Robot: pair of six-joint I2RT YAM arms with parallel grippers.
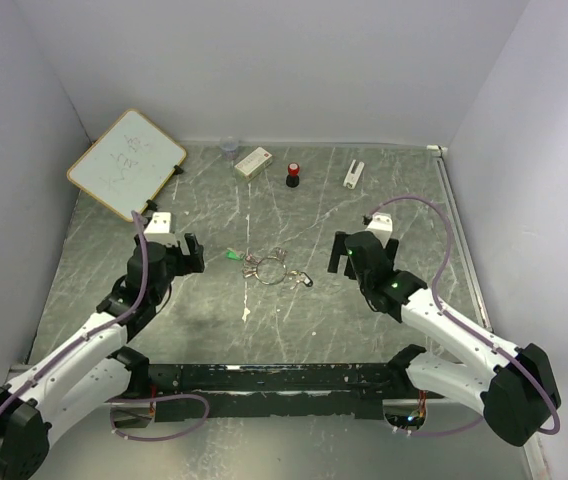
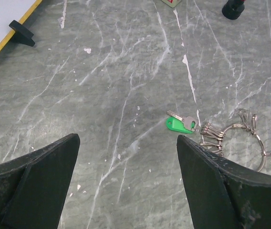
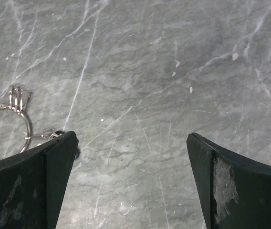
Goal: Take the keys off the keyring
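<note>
Left gripper [image 2: 127, 138]: jaws spread wide, nothing between them, hovering over the table [image 1: 294, 225]. Right gripper [image 3: 131, 135]: jaws likewise wide and holding nothing.

Keyring [image 1: 268, 267]: lying flat on the table between the two grippers, with small linked loops clustered on its wire.

Green-headed key [image 2: 178, 125]: flat on the table, just beside the ring's left side.

Black-headed key [image 1: 305, 281]: at the ring's right side, nearest the right gripper.

Containers: a small clear cup [image 1: 229, 147] stands upright at the far edge; its contents cannot be made out from the top view. A small white box [image 1: 253, 162] lies beside it.
</note>
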